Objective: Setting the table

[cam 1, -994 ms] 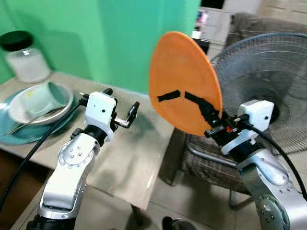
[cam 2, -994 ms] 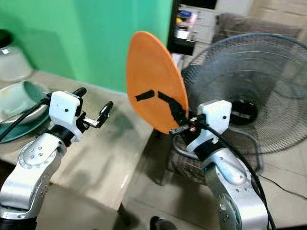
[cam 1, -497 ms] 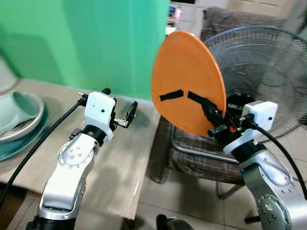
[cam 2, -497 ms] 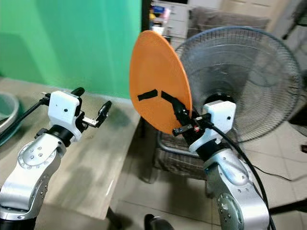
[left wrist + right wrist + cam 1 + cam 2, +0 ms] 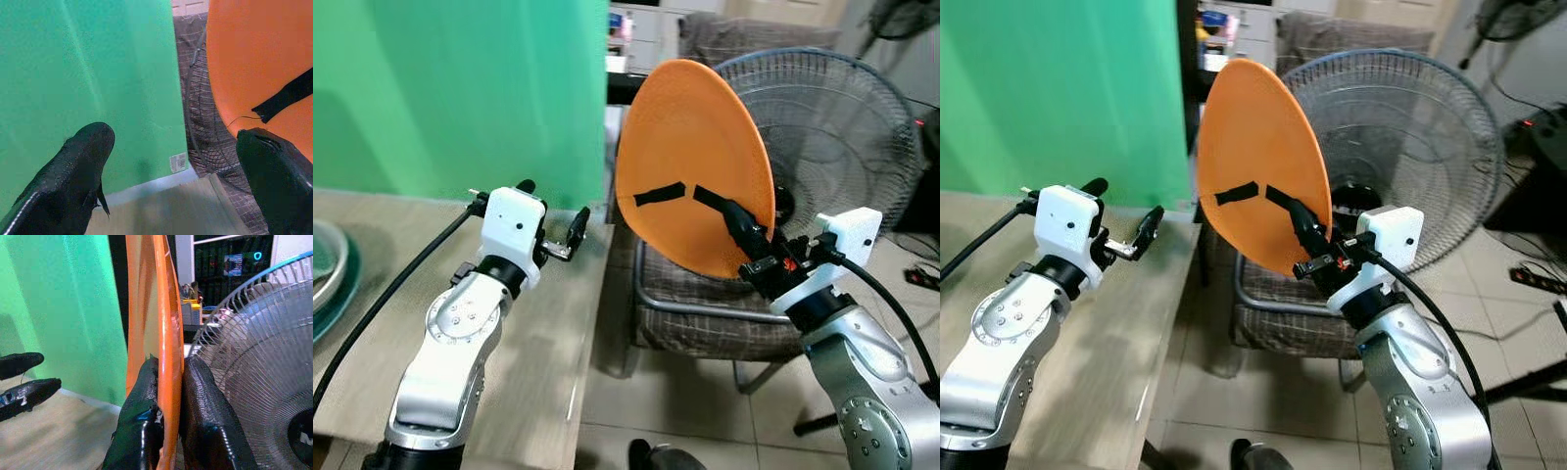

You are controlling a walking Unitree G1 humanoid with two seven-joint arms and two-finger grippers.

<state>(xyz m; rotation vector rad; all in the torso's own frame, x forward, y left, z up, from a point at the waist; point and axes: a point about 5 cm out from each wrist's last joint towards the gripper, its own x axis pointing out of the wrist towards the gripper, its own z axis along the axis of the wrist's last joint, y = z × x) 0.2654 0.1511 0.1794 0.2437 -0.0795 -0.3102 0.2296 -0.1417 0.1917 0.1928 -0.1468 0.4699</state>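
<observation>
Orange plate [image 5: 690,162], smooth oval disc, pinched upright by right gripper [image 5: 736,221]; left gripper [image 5: 551,213] spread empty above beige tabletop's [image 5: 538,362] edge.

Bare table top [image 5: 538,343] under left gripper [image 5: 551,217]; chair [image 5: 705,304], fan [image 5: 847,147] crowd right gripper [image 5: 744,240].

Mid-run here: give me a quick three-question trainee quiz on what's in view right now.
1. True or false: the right hand grips the orange plate by its rim, holding it on edge.
2. What stands behind the plate? A) fan B) fridge C) ladder
3. Fill in: the left hand is open above the ____.

Key
1. True: the right wrist view shows a finger pressed on each face of the rim.
2. A: the fan, in front of a chair.
3. table.
</observation>
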